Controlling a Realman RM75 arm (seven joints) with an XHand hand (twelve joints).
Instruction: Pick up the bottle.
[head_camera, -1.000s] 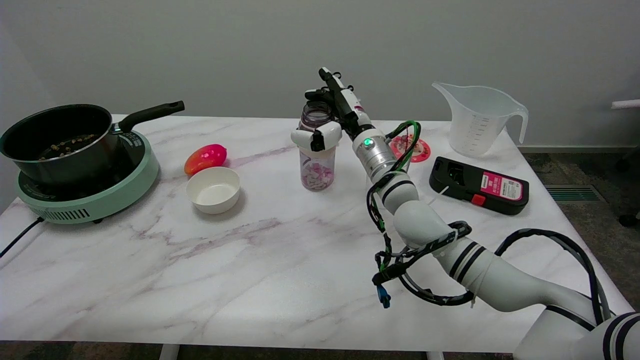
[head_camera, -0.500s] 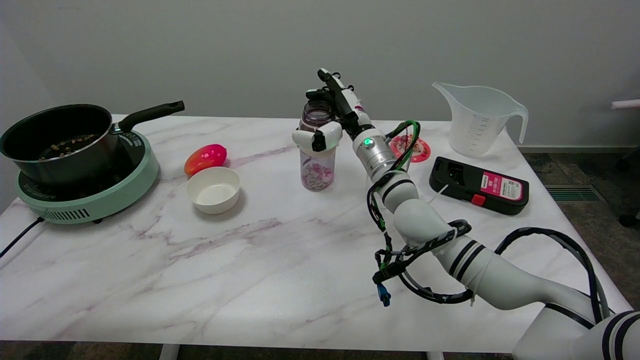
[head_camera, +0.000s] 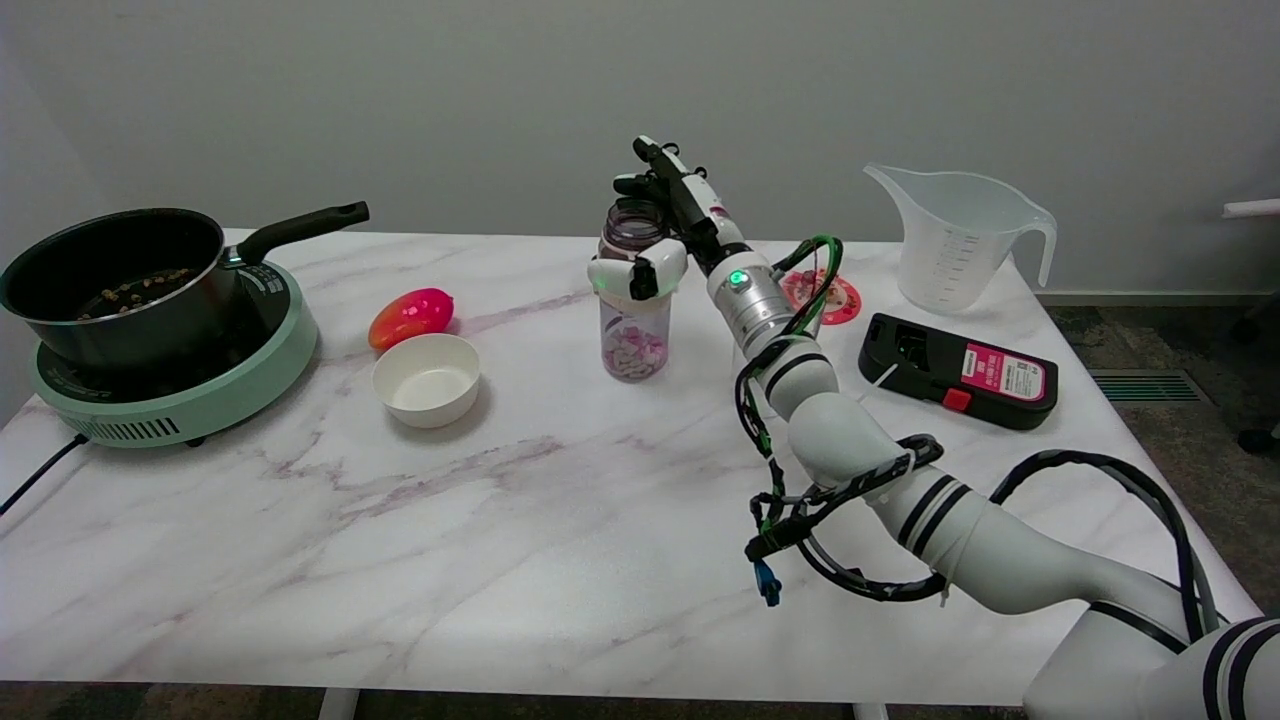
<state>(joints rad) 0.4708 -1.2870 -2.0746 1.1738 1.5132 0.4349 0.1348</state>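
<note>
White right robot hand (head_camera: 668, 235) open around upright bottle (head_camera: 633, 300), arm outstretched

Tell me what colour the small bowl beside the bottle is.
White, inside and out; the bowl shows best in the head view.

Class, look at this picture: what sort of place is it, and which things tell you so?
Probably a mock kitchen in a lab: a pan on a small cooker, a measuring jug and a robot's right hand open around a bottle.
</note>
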